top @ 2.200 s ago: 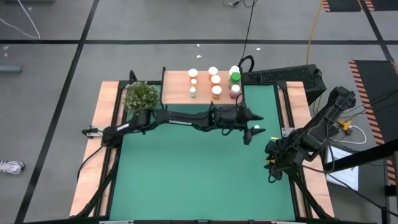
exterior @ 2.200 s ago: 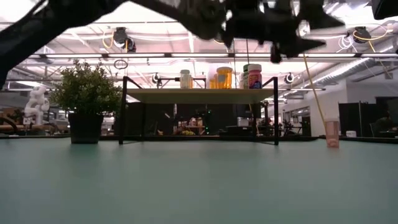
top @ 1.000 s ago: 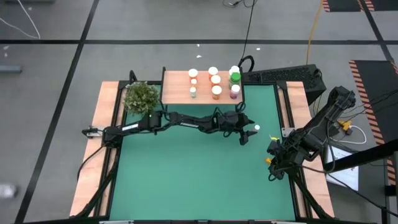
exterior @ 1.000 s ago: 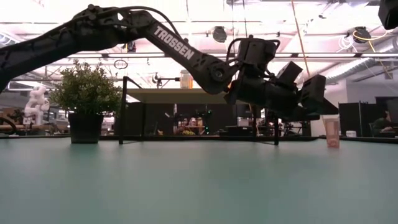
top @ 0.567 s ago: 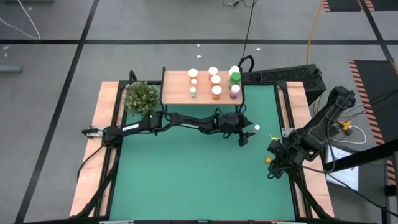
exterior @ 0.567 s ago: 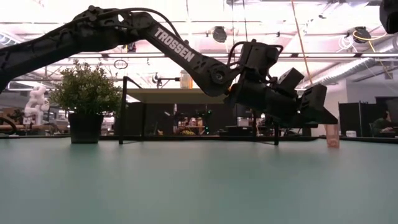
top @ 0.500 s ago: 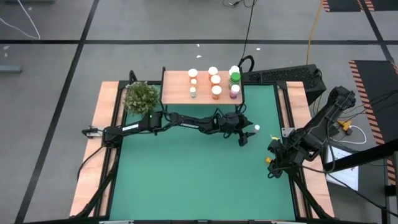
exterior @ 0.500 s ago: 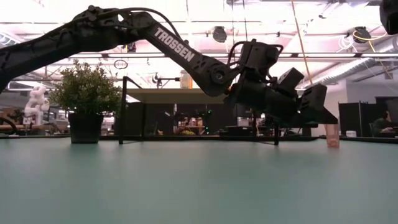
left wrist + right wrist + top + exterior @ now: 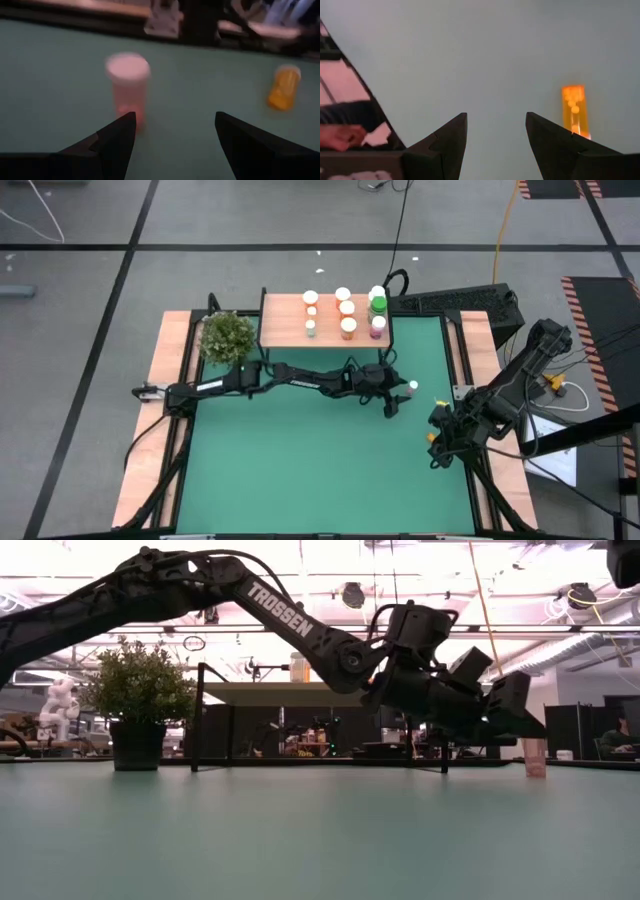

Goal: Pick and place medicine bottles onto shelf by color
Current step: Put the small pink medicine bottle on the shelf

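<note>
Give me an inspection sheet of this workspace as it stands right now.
Surface: green mat on a wood-edged table.
Job's things: shelf holding about eight bottles; pink bottle upright and orange bottle tilted on the mat.
Clutter: potted plant beside the shelf.
Grippers: left end effector open, low near the pink bottle; right end effector open, waiting at the right edge.
Cables: black cable on the floor behind.
Surroundings: grey floor, hazard-striped tape.

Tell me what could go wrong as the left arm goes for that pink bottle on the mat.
The pink bottle stands off-centre before the open left gripper, nearer one finger, so a closing finger could tip it. An orange bottle nearby could get bumped. The shelf is crowded, so placing may knock neighbours.
</note>
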